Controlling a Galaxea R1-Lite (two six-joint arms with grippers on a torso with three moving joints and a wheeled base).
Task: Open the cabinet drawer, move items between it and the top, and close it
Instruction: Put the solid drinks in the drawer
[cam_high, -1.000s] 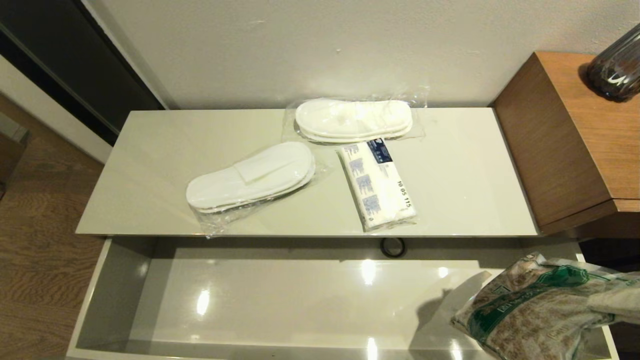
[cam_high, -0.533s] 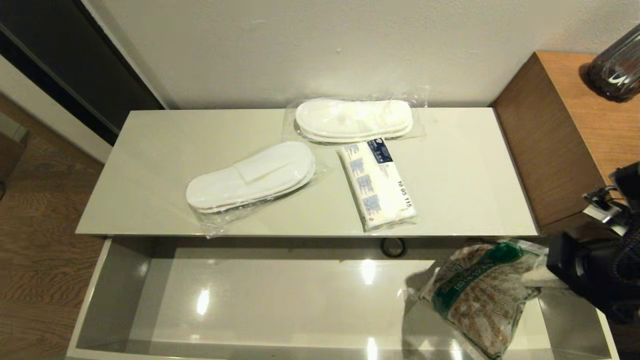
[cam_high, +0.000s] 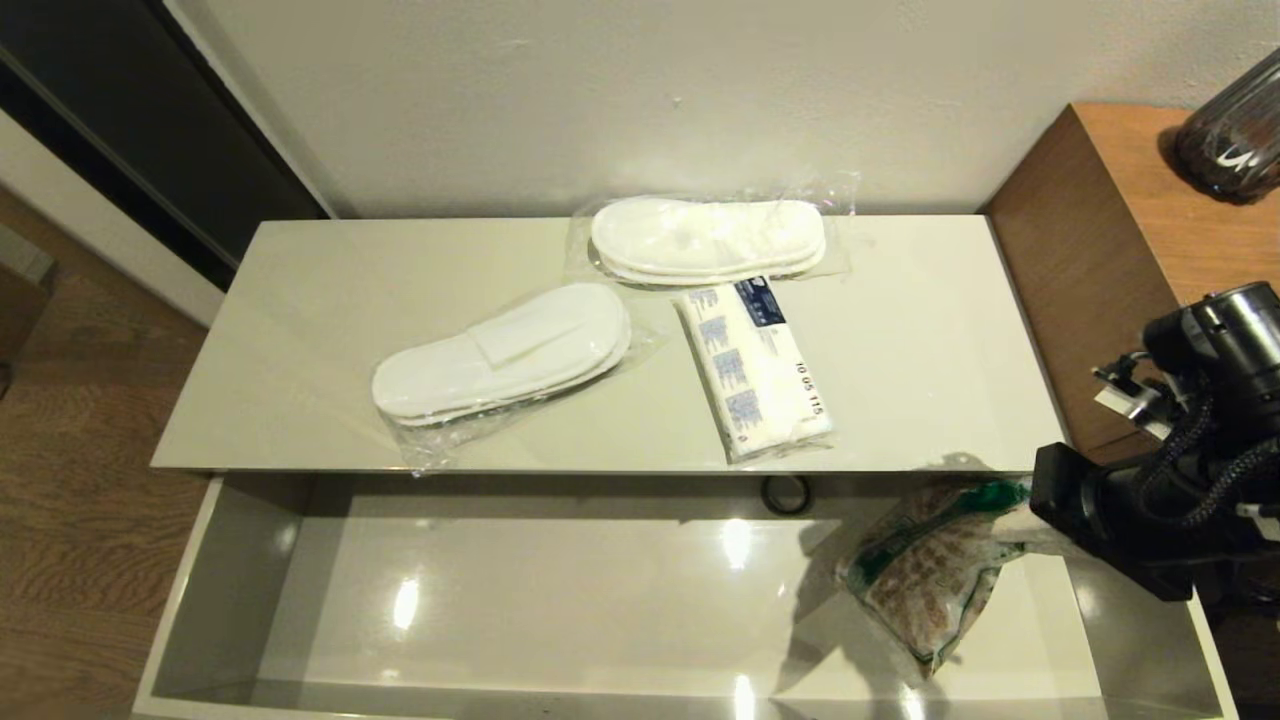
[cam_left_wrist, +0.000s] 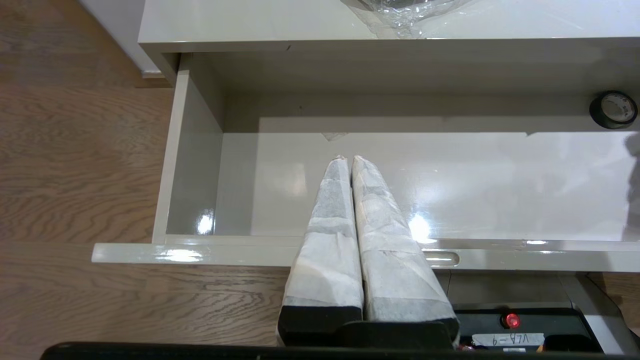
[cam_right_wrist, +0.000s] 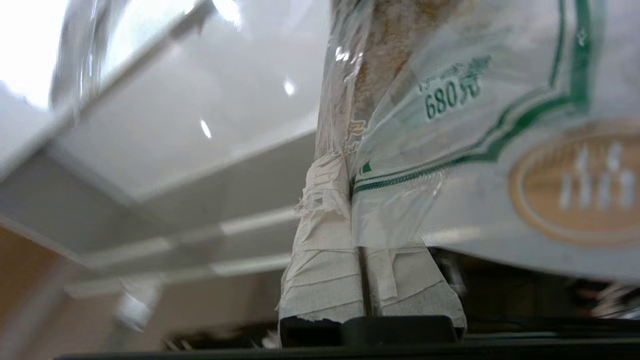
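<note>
The cabinet drawer (cam_high: 230, 560) stands pulled out under the top (cam_high: 930, 330). On the top lie two bagged pairs of white slippers (cam_high: 500, 352) (cam_high: 707, 238) and a white tissue pack (cam_high: 755, 368) with blue print. My right gripper (cam_right_wrist: 350, 165) is shut on the green-banded bag of beige sachets (cam_high: 925, 565), which hangs above the drawer's right part, just in front of the top's edge. In the right wrist view the bag (cam_right_wrist: 480, 125) fills the space beside the taped fingers (cam_right_wrist: 325, 240). My left gripper (cam_left_wrist: 349, 160) is shut and empty, held over the drawer's front rail.
A black tape roll (cam_high: 785, 494) lies at the back of the drawer (cam_left_wrist: 190, 150), seen also as the roll (cam_left_wrist: 613, 109) in the left wrist view. A taller brown wood-grain unit (cam_high: 1120, 290) with a dark vase (cam_high: 1232, 135) stands right. Wood floor (cam_high: 70, 480) lies left.
My right arm has come in from the right and moved toward the cabinet, carrying the sachet bag down and leftward from the drawer's front right corner to near the top's edge.
</note>
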